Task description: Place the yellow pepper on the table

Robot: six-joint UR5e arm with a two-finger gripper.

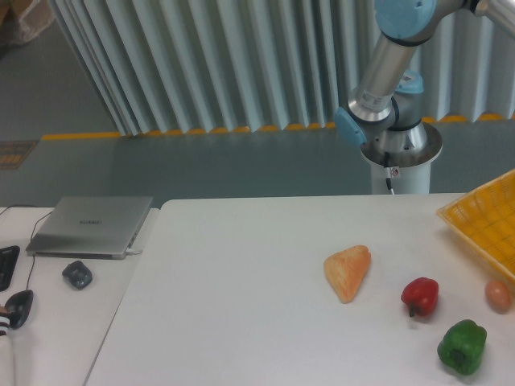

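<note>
Tool: out of the frame; only the arm's lower links show, so whether it is wide, narrow or holding anything cannot be told.
Arm pose: the base (400, 153) stands just beyond the far edge of the counter (241, 322), right of centre. From it a silver link (386, 60) rises steeply, leaning slightly right, to a pale-blue joint (406, 12) at the top edge; another link leaves the frame at the top right corner.
Yellow pepper: not visible anywhere in this view. It is not on the counter, and the visible part of the yellow mesh basket (483, 225) at the right edge shows nothing inside. It may be in the unseen tool or in the hidden part of the basket; the view does not settle this.
On the counter: a pale-orange wedge (348, 272) right of centre, a red pepper (420, 296) further right, a green pepper (462, 346) near the right front, and a small brown egg-like item (498, 295) beside the basket.
Step in hand: judged as an early phase, since placing is not yet done.
Next move: take hold of the yellow pepper if it is not already held, then bring the tool down into view over a bare patch of the counter, probably left of the wedge where nothing stands, lower the pepper until it rests, then release.
Risk: setting it too near the red pepper or the wedge could knock them.
</note>
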